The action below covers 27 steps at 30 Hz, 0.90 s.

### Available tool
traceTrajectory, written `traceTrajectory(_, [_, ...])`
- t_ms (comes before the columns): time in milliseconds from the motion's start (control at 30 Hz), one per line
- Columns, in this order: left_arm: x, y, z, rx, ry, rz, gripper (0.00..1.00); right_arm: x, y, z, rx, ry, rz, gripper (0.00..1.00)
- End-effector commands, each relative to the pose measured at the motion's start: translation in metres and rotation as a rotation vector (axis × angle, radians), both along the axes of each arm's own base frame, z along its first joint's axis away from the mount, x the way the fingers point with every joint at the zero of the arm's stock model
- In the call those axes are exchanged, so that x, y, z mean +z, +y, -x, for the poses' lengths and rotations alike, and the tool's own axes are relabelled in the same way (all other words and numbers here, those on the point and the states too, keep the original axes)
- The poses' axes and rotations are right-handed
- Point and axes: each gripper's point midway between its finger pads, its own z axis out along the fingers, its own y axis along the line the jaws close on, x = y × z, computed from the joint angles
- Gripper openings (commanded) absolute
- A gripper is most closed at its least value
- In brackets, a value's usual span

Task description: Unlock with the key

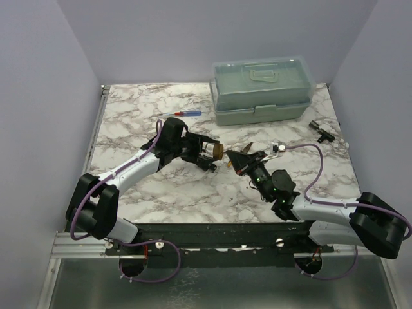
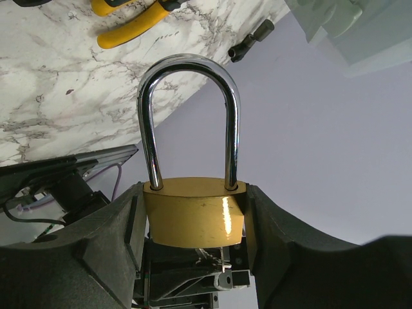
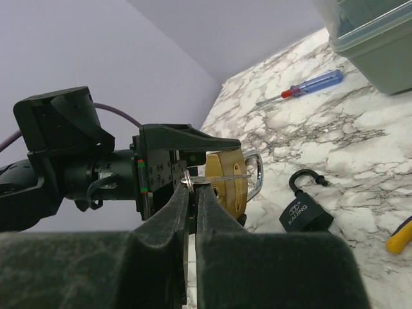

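The right tool is pressed together on the key, pinching its ring end so the thin blade points at the brass padlock; whether the tip is in the keyhole cannot be told. The left tool clamps that padlock's body from both sides, with the shackle closed. A black padlock lies on the desk nearby.

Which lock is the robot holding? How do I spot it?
Find the marble table, then the left gripper above its middle. Between its fingers sits the brass padlock: golden with a tall shiny loop, unlike the black padlock lying on the table.
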Motion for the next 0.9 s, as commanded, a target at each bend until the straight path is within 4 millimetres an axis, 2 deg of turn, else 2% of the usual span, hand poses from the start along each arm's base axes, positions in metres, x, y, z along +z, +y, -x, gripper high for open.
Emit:
traceTrajectory(0, [0.034, -0.006, 0.000, -0.026, -0.075, 0.089, 0.00, 0.016, 0.005, -0.002, 0.001, -0.037, -0.027, 0.00])
traceTrajectory(700, [0.042, -0.004, 0.001, -0.007, -0.090, 0.096, 0.00, 0.002, 0.003, -0.008, -0.033, 0.001, 0.007, 0.00])
traceTrajectory(867, [0.042, -0.004, 0.002, -0.009, -0.089, 0.097, 0.00, 0.005, 0.002, -0.011, -0.049, -0.012, 0.011, 0.00])
